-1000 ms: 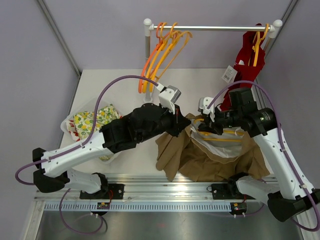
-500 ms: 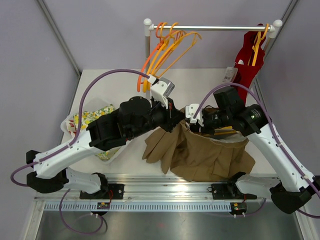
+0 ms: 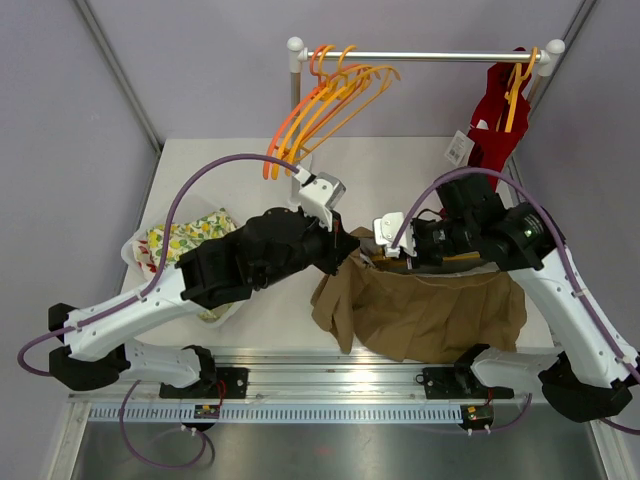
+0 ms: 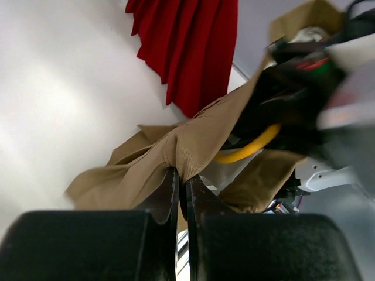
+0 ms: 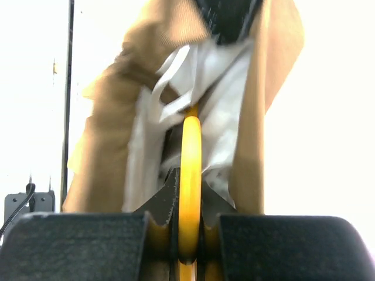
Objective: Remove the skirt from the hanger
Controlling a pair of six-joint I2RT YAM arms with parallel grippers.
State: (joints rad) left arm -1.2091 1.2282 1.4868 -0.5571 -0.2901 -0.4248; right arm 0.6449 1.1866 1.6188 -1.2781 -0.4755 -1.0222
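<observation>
Left gripper (image 4: 183, 178): jaws closed to a thin slit, pinching a fold of the tan skirt (image 3: 440, 315) at its upper edge; the cloth drapes over both fingertips in the left wrist view. Right gripper (image 5: 189, 187): jaws clamped on the yellow hanger (image 5: 190, 146), whose bar runs straight up between the fingers. White lining and tan cloth bunch around the hanger just above the jaws. That view is blurred, so the hanger appears to sit inside the waistband, though this is not certain. In the top view the two grippers are close together over the middle of the table (image 3: 220, 170), with the skirt's top edge stretched between them and the rest spread over the near right part of the table. Behind, a rail (image 3: 430, 57) carries orange hangers (image 3: 320, 110) at its left end and a red garment (image 3: 495, 130) at its right. A bin (image 3: 135, 262) of lemon-print cloth (image 3: 185, 240) sits at the left.
</observation>
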